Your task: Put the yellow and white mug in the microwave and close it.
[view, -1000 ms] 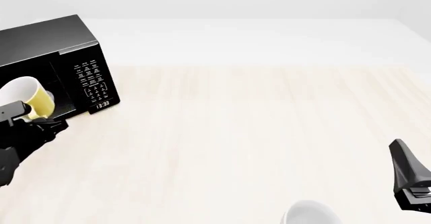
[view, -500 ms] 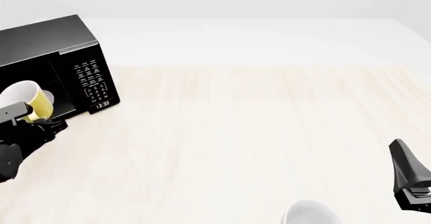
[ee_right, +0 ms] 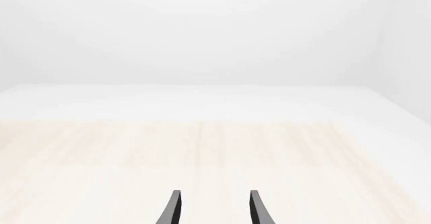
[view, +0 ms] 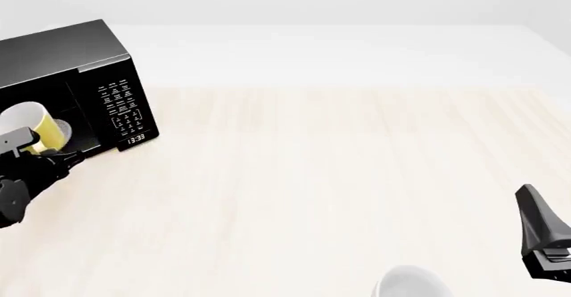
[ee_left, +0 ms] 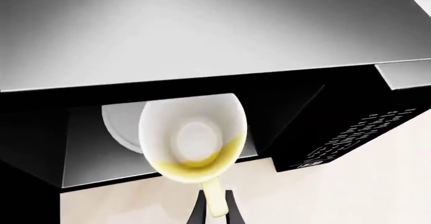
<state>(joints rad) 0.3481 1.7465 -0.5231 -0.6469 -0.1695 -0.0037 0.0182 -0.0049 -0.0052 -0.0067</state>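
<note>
The yellow and white mug (view: 34, 131) is tilted on its side, its white inside toward the camera, at the open front of the black microwave (view: 80, 63). My left gripper (view: 40, 151) is shut on the mug's yellow handle (ee_left: 214, 200). In the left wrist view the mug (ee_left: 193, 137) hangs in front of the cavity, partly hiding the round white turntable plate (ee_left: 121, 128). The button panel and clock (view: 125, 110) face front. My right gripper (ee_right: 212, 206) is open and empty, low at the table's right side (view: 539, 233).
A plain white-grey rounded cup (view: 408, 283) sits at the table's near edge, left of the right arm. The light wooden tabletop (view: 339, 170) stretches between the two arms. The microwave door does not show.
My left gripper has carried the mug up and farther toward the microwave opening. The right arm has not moved.
</note>
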